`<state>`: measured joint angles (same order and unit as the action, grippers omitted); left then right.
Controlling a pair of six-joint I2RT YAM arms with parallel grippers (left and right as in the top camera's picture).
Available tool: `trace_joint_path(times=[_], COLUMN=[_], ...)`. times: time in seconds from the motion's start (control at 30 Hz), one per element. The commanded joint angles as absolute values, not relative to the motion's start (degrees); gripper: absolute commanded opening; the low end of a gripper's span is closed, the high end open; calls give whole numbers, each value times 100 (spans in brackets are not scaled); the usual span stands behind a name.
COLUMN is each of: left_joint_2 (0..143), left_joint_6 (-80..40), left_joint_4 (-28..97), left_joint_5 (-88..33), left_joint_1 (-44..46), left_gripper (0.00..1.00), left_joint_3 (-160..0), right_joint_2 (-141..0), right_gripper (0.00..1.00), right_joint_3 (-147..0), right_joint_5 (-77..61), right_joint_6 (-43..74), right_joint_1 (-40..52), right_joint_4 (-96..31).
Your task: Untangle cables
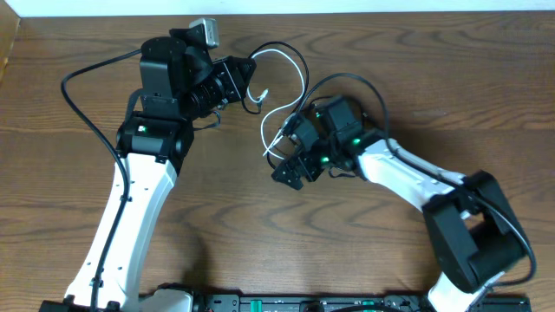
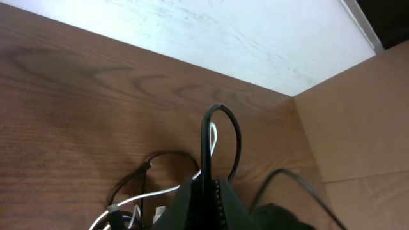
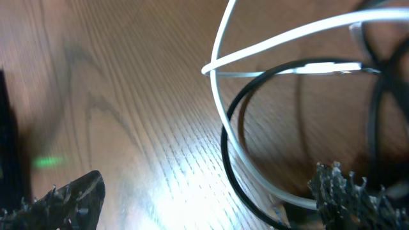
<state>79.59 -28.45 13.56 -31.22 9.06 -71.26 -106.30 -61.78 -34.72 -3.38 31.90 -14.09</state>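
The thin white cord (image 1: 302,74) and thin black cord (image 3: 225,137) lie looped together on the brown wooden table (image 1: 260,243), between both arms. The left gripper (image 2: 208,182) pinches both cords tight. The right gripper (image 3: 204,191) gapes wide, holding nothing, with the loops lying just between its fingers.

Two thin cables, tangled together.
The white cable (image 3: 215,96) and the black cable (image 3: 224,144) make open loops that cross each other, partly lifted off the counter (image 1: 260,225), near its middle.
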Motion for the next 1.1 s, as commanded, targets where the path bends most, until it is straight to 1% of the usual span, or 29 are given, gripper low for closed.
trace_joint_path(times=[0.0,0.23,0.27,0.3,0.33,0.37,0.5,0.63,0.87,1.07], left_joint_2=[7885,7846,7839,7830,7822,7822,7822,7822,7824,7824], left_joint_6=[-2766,-2766,-2766,-2766,-2764,-2764,-2644,-2379,-2196,-1879], left_joint_4=[1391,1431,1435,1448,1450,1455,1520,1772,2248,2425], left_joint_5=[-3229,-3308,-3306,-3306,-3304,-3304,-3301,-3035,-1809,-1680], left_joint_1=[906,908,908,906,906,906,906,906,906,906], left_gripper=[8,8,8,8,8,7,8,8,8,8], left_joint_3=[-7229,-7229,-7229,-7229,-7229,-7229,-7229,-7229,-7223,-7223], right_joint_2=[-10895,-11262,-11268,-11301,-11301,-11301,-11187,-10685,-8995,-7581], right_gripper=[99,99,89,63,23,1,1,1,1,1], right_joint_3=[-6217,-6217,-6217,-6217,-6219,-6217,-6219,-6219,-6219,-6219], right_joint_5=[-3503,-3498,-3498,-3483,-3483,-3485,-3487,-3485,-3404,-2451], right_joint_6=[-327,-329,-333,-333,-329,-325,-174,-174,-169,82], right_joint_1=[3328,3374,3374,3376,3376,3376,3358,3229,2941,2502], right_joint_4=[-1247,-821,-808,-790,-790,-794,-917,-1164,-1616,-2034])
